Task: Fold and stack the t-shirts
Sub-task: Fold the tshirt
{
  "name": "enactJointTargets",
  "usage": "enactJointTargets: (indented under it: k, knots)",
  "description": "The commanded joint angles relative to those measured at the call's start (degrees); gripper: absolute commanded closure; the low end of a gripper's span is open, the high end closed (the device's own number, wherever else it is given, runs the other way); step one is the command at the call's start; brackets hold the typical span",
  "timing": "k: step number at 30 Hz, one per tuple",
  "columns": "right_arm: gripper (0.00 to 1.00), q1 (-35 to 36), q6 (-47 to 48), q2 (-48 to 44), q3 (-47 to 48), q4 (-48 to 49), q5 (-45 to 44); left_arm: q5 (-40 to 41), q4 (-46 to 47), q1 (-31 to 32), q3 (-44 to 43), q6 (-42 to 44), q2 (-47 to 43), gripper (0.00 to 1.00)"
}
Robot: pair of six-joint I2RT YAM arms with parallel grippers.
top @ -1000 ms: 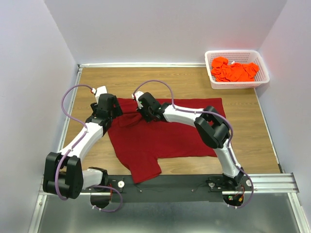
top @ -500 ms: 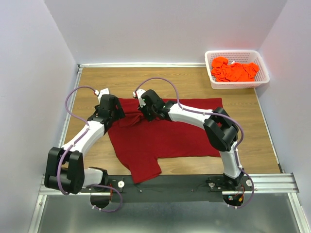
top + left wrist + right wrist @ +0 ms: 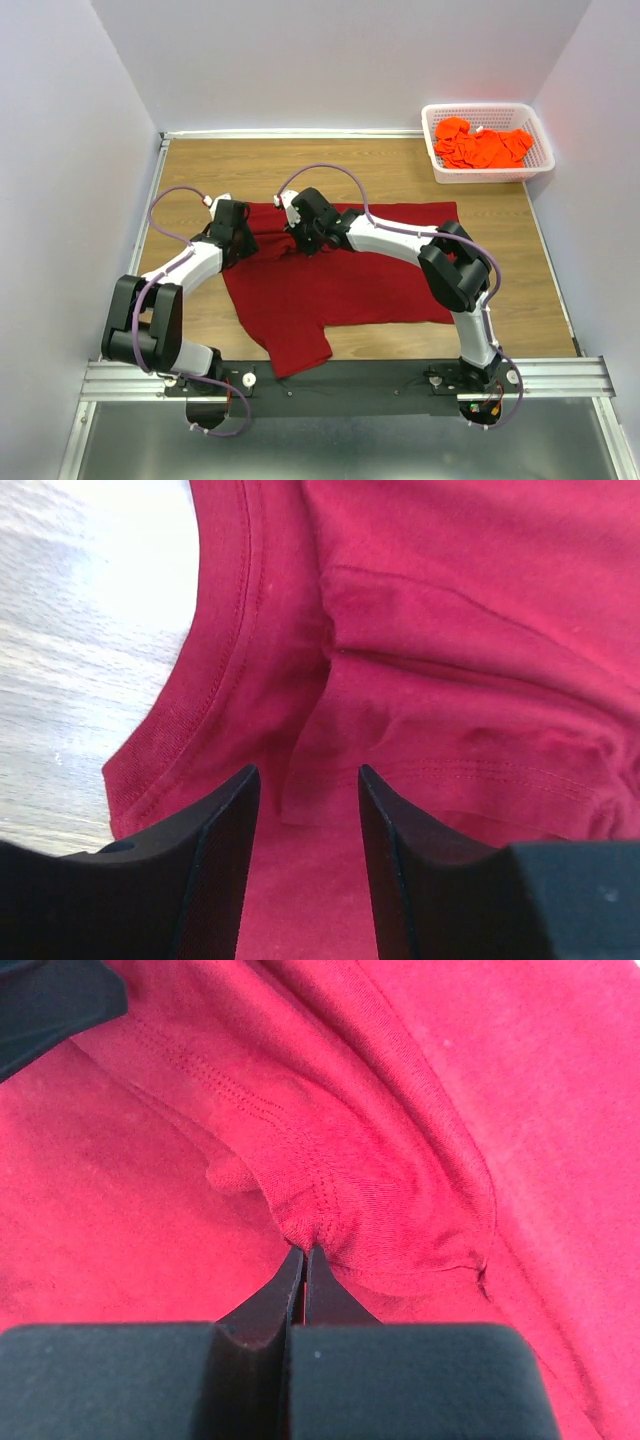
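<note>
A large maroon t-shirt [image 3: 350, 285] lies spread on the wooden table. Its far left part is bunched up between my two grippers. My left gripper [image 3: 249, 242] is open and hovers low over the bunched cloth next to the collar [image 3: 215, 670], holding nothing [image 3: 307, 775]. My right gripper [image 3: 303, 243] is shut on a pinched fold of the maroon cloth [image 3: 330, 1190], its jaws pressed together at the fold [image 3: 304, 1252]. Several orange t-shirts [image 3: 483, 146] lie in a heap in the basket at the far right.
A white mesh basket [image 3: 438, 165] stands at the table's far right corner. White walls close in the table on three sides. Bare wood [image 3: 400, 170] shows beyond the shirt and to its right. The black mounting rail [image 3: 350, 385] runs along the near edge.
My left gripper has moved right, closer to the right gripper, and its elbow has swung forward, away from the rail. My right gripper shifted slightly, still gripping the cloth.
</note>
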State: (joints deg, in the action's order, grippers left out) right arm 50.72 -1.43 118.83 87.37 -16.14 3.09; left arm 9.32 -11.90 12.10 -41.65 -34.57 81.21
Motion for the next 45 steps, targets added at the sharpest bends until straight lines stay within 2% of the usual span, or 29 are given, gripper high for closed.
enactJointTargets:
  k: [1, 8, 15, 19, 23, 31, 45]
  knots:
    - [0.98, 0.17, 0.2, -1.14, -1.42, -0.73, 1.74, -1.06, 0.21, -0.14, 0.78, -1.38, 1.14, 0.49]
    - [0.98, 0.17, -0.15, -1.05, -1.42, -0.73, 2.53, -1.32, -0.49, -0.14, 0.16, -1.38, 3.17, 0.59]
    - [0.98, 0.17, -0.06, -1.32, -1.42, -0.65, 1.83, -1.67, -0.75, -0.14, 0.34, -1.38, 3.25, 0.64]
    - [0.98, 0.08, 0.11, -1.14, -1.24, -0.73, 1.65, -1.94, -0.93, -0.14, 0.25, -1.21, 3.87, 0.74]
    - [0.98, 0.17, 0.2, -1.32, -1.33, -0.73, 1.48, -1.33, -1.81, -0.14, -0.01, -0.68, 2.99, 0.94]
    - [0.99, 0.17, 0.73, -2.63, -2.47, -0.73, 0.16, -2.64, -7.52, -0.14, -1.68, -2.44, -2.01, 0.95]
    - [0.98, 0.08, 0.99, -7.2, -5.55, -1.35, -1.86, -4.49, -12.71, -0.14, -3.79, -2.26, -3.95, 0.95]
